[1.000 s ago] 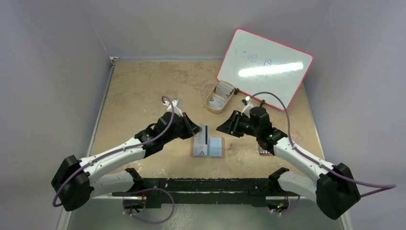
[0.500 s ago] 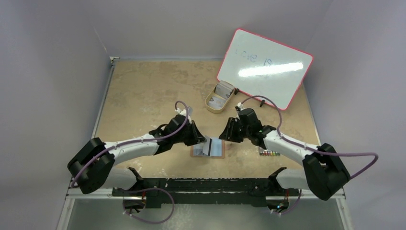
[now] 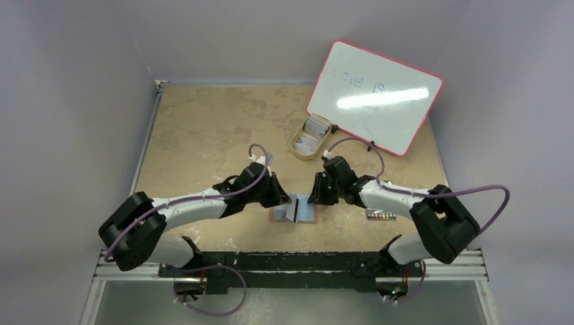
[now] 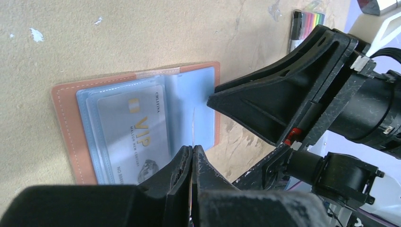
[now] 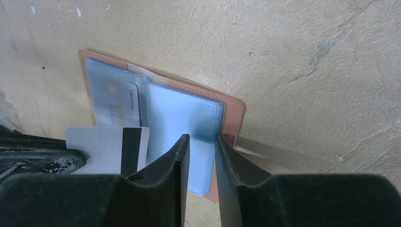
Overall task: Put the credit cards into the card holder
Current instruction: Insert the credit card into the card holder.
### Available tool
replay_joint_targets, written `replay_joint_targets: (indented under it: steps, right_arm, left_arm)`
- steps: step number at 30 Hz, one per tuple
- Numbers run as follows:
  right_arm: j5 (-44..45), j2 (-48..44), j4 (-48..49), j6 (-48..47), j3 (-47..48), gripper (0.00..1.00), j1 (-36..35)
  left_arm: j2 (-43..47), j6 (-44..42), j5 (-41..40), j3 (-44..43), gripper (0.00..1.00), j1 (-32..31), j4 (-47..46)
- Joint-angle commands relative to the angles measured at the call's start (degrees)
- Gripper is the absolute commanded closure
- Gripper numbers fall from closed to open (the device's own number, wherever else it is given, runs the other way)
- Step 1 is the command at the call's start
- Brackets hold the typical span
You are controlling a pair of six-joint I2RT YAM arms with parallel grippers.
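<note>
holder (image 3: pixel 310 214) lies open and flat on the counter (image 3: pixel 203 128), between my two hands, leather side down. one vip card (image 4: pixel 135 127) already sits in the left sleeve (image 4: pixel 87 109).

left hand (image 4: pixel 194 151): closed on a striped card (image 5: pixel 106 144), pinched by one long side. the card stands on edge over the holder, near its fold. from the left wrist it shows only as a thin line above the fingertips.

right hand (image 5: pixel 199 138): jaws a narrow gap apart, nothing between them, tips low over the right sleeve (image 5: pixel 184 113) near its outer edge. cannot tell whether a tip presses on the plastic.

handling notes, my judgement:
- card: light, thin, stiff across the short way, a little springy along the long way. the faces are slick, so a pinch on the flat faces near one end is the sure hold; an edge grip would let it skate. the free end must be clear to lead into the slot.
- sleeve: soft, limp film, and the mouth likely lies shut. it needs holding down or lifting at the lip, else the card will push the whole page along.
- holder: light, will slide on the counter under a sideways push. pin it on the leather rim, not on the pocket mouth.

risk: the card tilts in the pinch and jams a corner against the sleeve lip.
</note>
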State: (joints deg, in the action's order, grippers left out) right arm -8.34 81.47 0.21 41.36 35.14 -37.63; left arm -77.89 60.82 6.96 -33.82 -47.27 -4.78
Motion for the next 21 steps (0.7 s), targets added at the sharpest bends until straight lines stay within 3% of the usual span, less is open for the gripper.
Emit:
replay_joint_targets:
  steps: [1, 21]
  right_arm:
    - [4.3, 0.6, -2.0, -0.9, 2.8, 0.72, -1.3]
    - [5.4, 0.5, -2.6, -0.7, 2.8, 0.74, -2.1]
  left_arm:
    - [1.4, -1.5, -2.1, 0.1, 1.0, 0.1, 1.5]
    - [-1.7, -2.0, -3.7, 1.0, 1.0, 0.2, -0.7]
